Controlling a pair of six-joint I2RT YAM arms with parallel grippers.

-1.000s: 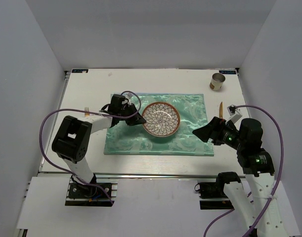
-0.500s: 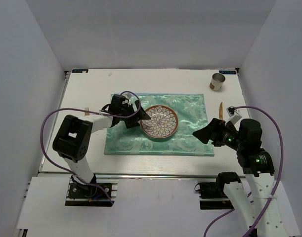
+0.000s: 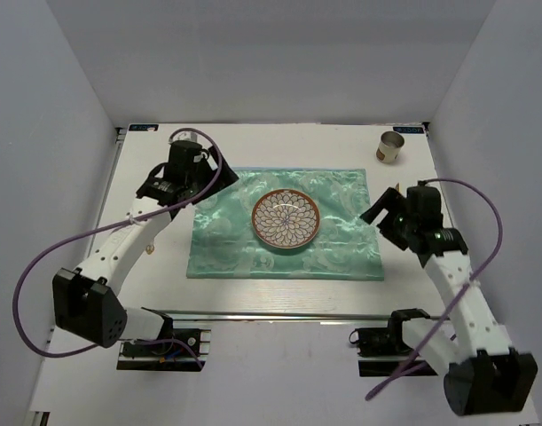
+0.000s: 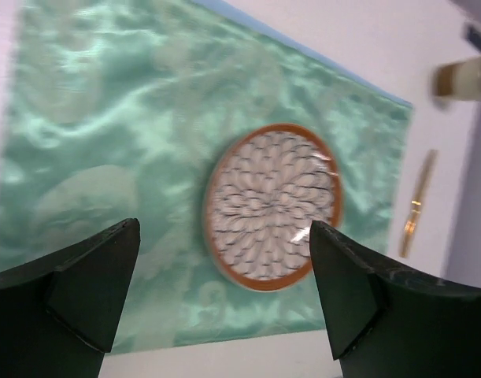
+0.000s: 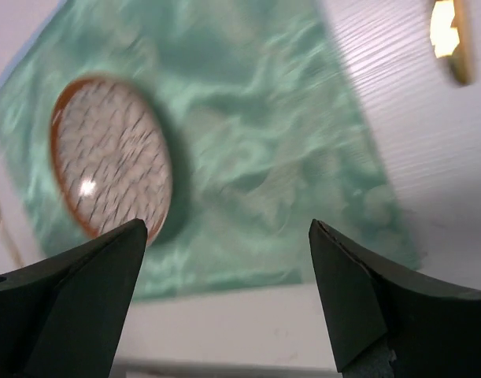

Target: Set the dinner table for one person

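left fingers, right fingers both wide, empty. brown-rimmed patterned round plate sits on shiny green cloth, mid white planked counter. i worry: thin gold knife lies flat; fingers may skid, drag cloth.

The left arm reaches far forward along the left side, and the left end effector hangs with fingers spread wide, holding nothing. The right arm stretches forward too, the right end effector gaping and empty.

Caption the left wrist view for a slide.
Open left hand above a round brown-rimmed patterned plate on shiny green cloth, slim gold utensil on the white table beyond.
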